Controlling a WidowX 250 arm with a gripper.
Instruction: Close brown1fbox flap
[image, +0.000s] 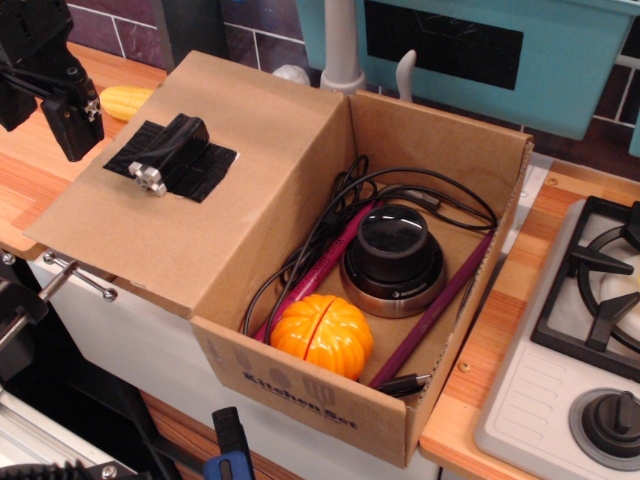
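Open on the wooden counter (30, 190): brown1fbox (330, 400), flap (180, 220) folded out leftward, metal knob (150, 178) on black tape patch (175, 155) facing up. Light, stiff cardboard, probably; best grasped at the knob. Gripper (70, 125) poised upper left, empty; jaw state unclear.

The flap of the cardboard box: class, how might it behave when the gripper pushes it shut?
The flap looks stiff, flat corrugated board, so it would probably swing as one panel about its crease. The taped knob may offer purchase. The gripper sits beside its left edge.
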